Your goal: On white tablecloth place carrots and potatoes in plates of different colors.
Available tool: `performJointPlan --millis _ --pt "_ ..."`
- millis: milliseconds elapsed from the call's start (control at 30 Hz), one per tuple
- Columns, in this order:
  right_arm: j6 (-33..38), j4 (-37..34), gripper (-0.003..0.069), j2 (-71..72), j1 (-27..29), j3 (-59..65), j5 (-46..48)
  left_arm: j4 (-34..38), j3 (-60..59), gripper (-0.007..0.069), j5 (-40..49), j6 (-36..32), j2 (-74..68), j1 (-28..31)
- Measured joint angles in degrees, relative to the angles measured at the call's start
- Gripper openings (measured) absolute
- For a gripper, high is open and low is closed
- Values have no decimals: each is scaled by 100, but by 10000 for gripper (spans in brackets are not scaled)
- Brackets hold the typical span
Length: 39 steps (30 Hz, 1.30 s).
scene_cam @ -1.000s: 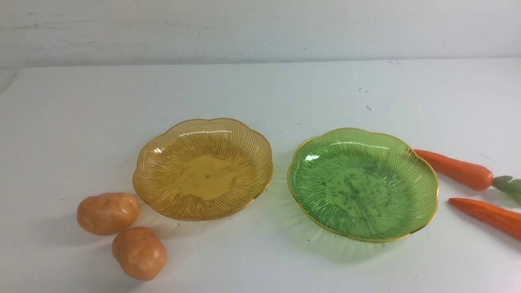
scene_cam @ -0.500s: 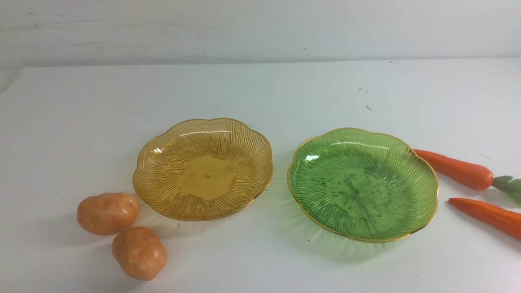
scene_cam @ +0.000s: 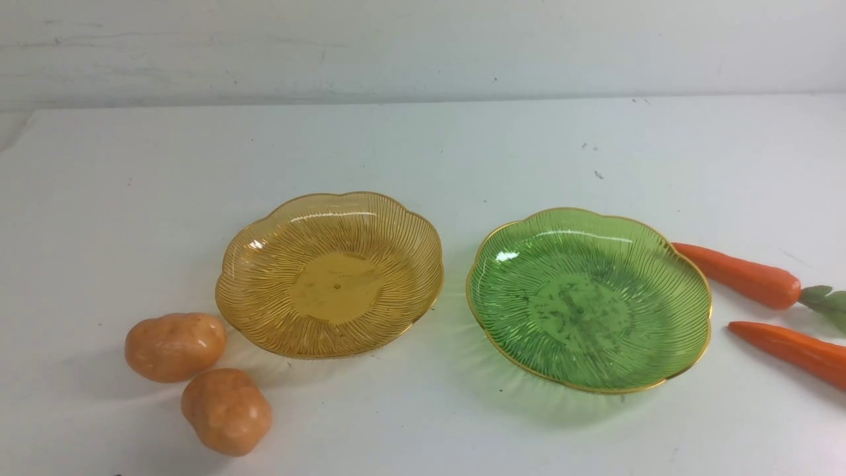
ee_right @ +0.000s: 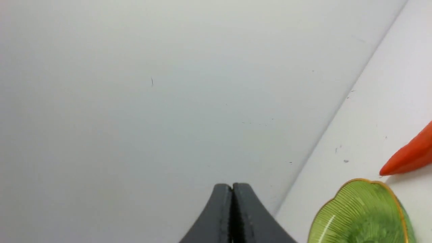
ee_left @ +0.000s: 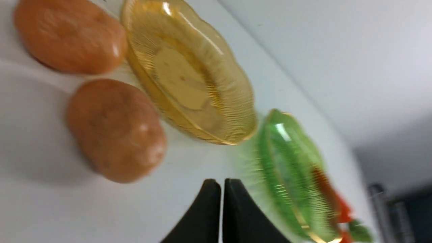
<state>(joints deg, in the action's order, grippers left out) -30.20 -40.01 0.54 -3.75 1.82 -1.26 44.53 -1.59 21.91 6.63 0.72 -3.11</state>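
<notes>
Ribbed amber plate (scene_cam: 337, 284), scalloped green plate (scene_cam: 581, 314), lumpy potatoes (scene_cam: 175, 347), glossy tapered carrots (scene_cam: 743, 277)

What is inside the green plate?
Nothing rests inside the green plate; its ribbed bottom shows fully. A carrot lies beside it on the tablecloth, its tip partly hidden by the rim.

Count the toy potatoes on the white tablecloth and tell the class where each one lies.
2. One potato sits beside the amber plate, at its left; the other potato lies nearer the robot, just right of the first.
</notes>
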Motion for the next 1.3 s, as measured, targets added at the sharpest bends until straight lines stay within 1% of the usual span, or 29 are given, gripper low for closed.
performJointPlan --millis 67,167,267,333,433,467,500,533,567,600,667,733,767,833,867,933,967,1000,1100,1167,1233,1300 --pt "-35 -161 -15 0 0 0 -5 1122 0 -1 -39 36 0 0" --pt "-66 -221 -15 0 0 4 11 2095 0 -1 -360 -62 0 0" --pt "58 -104 -15 0 0 -253 -106 2684 0 -1 -857 -186 0 0" --pt "554 319 -15 0 0 -863 -395 2902 68 -1 -1077 -537 0 0" --pt "1183 844 -15 -131 0 -1628 -341 2988 423 -1 -1200 -1090 0 0" --pt "1603 1201 -15 -326 0 -2136 7 2998 636 -1 -1271 -1390 0 0" --pt "1869 1449 -15 -616 0 -2631 505 3020 914 -1 -1378 -1844 -77 0" --pt "2142 1792 -15 -1061 0 -3158 1444 3032 1250 -1 -1430 -2184 -245 0" --pt "2221 1973 -15 -1361 0 -3421 2061 3046 1484 -1 -1445 -2661 -496 0" --pt "2301 2143 -15 -1775 0 -3651 2882 3052 1747 -1 -1421 -2984 -757 0" --pt "2378 2706 -15 -2930 0 -4200 5061 3052 2145 -1 -1129 -3541 -1389 0" --pt "2517 3069 -15 -3950 0 -4445 6258 3021 2610 -1 -208 -4054 -2605 0" --pt "2660 3235 -15 -4336 0 -4505 6551 2885 2817 -1 398 -4239 -3331 0" --pt "2970 3596 -15 -4969 0 -4600 6710 2532 3188 -1 1218 -4385 -4214 0" --pt "3020 3721 -15 -5257 0 -4656 6777 2215 3456 -1 1781 -4394 -4786 0" --pt "3093 4071 -15 -6066 0 -4887 7064 1565 3915 -1 2641 -4237 -5678 0" --pt "3086 4241 -15 -6565 0 -5039 7165 1306 4093 -1 2889 -4138 -5957 0" --pt "3070 4327 -15 -6743 0 -5134 7175 1057 4251 -1 3079 -4038 -6193 0" --pt "2875 4592 -15 -7603 0 -5542 7155 434 4638 -1 3335 -3788 -6676 0" --pt "2619 4817 -13 -8096 0 -5810 7022 249 4716 -1 3334 -3706 -6733 0" --pt "2314 5137 14 -8605 0 -6120 6780 224 4733 -1 3349 -3692 -6706 0" --pt "2250 5274 78 -8981 0 -6334 6640 210 4733 -1 3355 -3673 -6668 0"
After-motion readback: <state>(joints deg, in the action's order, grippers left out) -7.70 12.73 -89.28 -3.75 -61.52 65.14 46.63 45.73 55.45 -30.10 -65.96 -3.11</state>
